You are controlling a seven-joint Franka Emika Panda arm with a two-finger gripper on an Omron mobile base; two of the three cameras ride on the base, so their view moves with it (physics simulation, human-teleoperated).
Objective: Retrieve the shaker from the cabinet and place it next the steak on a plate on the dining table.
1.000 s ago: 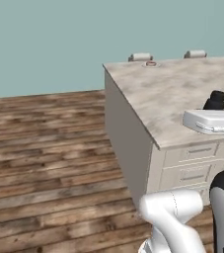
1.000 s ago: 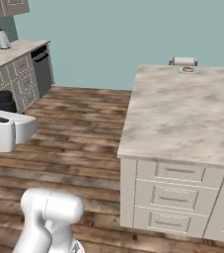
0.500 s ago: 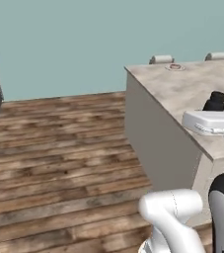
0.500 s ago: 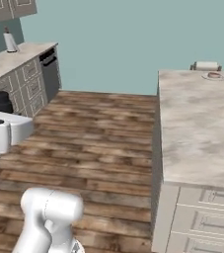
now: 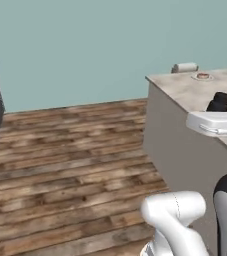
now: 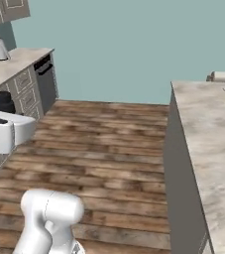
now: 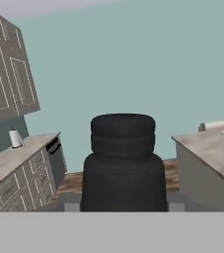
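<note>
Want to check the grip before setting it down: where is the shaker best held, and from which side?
Hold the shaker around its wider lower body, coming from the side with the jaws level. It is an upright cylinder with a narrower ribbed top, so the straight lower wall looks like the steadier seat. The gripper seems shut on it low down, its top poking above the hand, which fits.

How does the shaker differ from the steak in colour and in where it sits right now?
The shaker is black; the steak is reddish. The shaker is held in the shut gripper above the floor, while the steak lies on its plate on the dining table. Both are small.
</note>
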